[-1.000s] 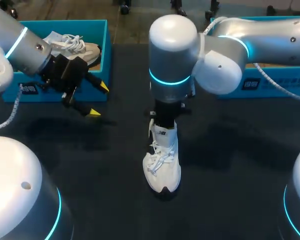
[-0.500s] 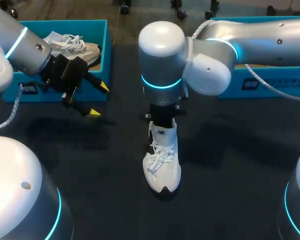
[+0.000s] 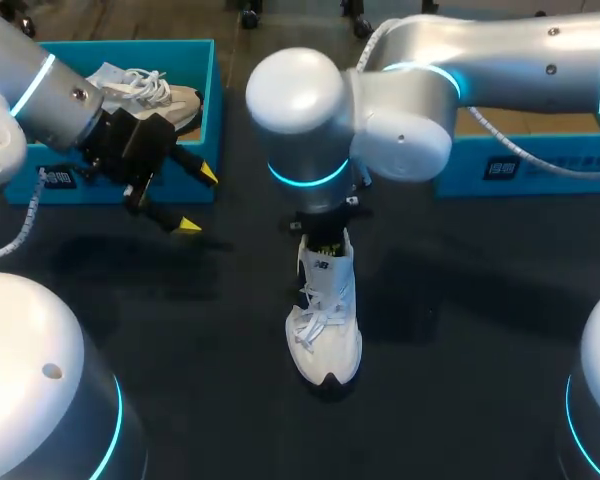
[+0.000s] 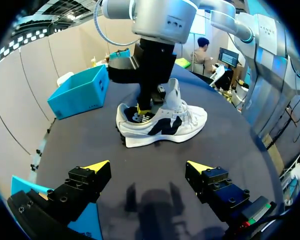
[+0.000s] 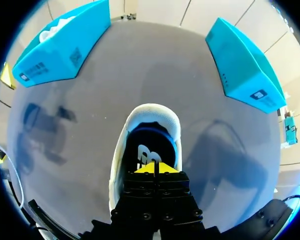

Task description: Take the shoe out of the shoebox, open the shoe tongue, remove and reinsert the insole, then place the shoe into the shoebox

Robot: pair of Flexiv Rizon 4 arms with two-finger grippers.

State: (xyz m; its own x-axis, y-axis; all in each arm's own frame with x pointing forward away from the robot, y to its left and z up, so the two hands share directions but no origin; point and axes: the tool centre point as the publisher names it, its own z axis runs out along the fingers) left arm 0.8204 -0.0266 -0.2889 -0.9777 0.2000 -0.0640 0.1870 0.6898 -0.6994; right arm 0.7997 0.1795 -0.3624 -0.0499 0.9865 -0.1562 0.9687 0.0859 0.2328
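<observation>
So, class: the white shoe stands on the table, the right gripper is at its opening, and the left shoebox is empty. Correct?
Not quite. The left shoebox is not empty: the head view shows a second shoe in it. The rest stands.

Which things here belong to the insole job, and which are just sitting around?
In the job: white shoe; its insole; right gripper, shut inside the shoe's opening; left gripper, open, empty; one shoebox, left shoebox or right shoebox, I cannot tell which.
Lying about: second shoe, in the left shoebox; the other box.
</observation>
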